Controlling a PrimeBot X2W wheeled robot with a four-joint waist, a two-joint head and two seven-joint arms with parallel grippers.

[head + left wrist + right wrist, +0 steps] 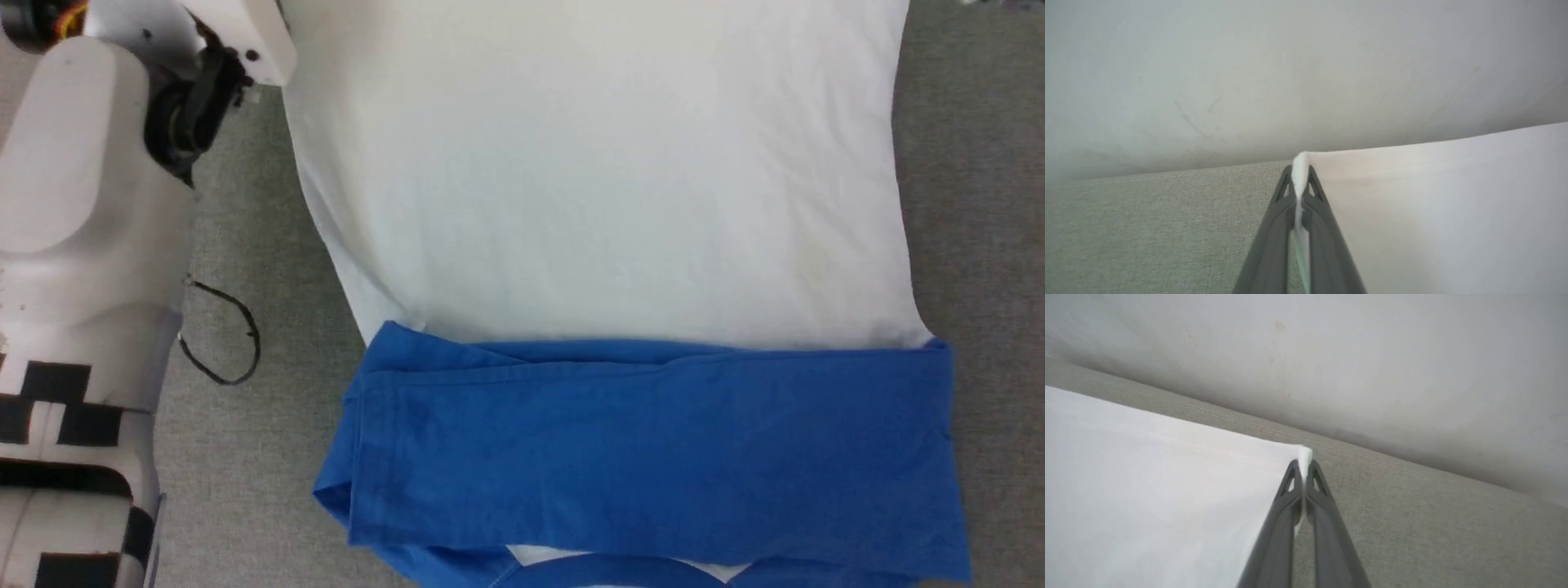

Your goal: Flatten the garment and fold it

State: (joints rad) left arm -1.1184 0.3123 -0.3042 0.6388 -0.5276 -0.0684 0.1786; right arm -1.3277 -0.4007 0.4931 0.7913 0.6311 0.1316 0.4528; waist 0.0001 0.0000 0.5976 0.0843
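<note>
1. On the grey surface, the garment is lying flat, with its blue sleeves crossing the near end.
2. Left gripper is pinching one far hem corner and right gripper the other, with the hem running between them.

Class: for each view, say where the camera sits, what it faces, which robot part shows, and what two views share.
Head view: on the head, facing down at the garment; left forearm shows.
Left wrist view: on that wrist, along the left gripper pinching a garment corner.
Right wrist view: likewise, right gripper pinching the other corner.
Shared by both wrists: the white hem.
</note>
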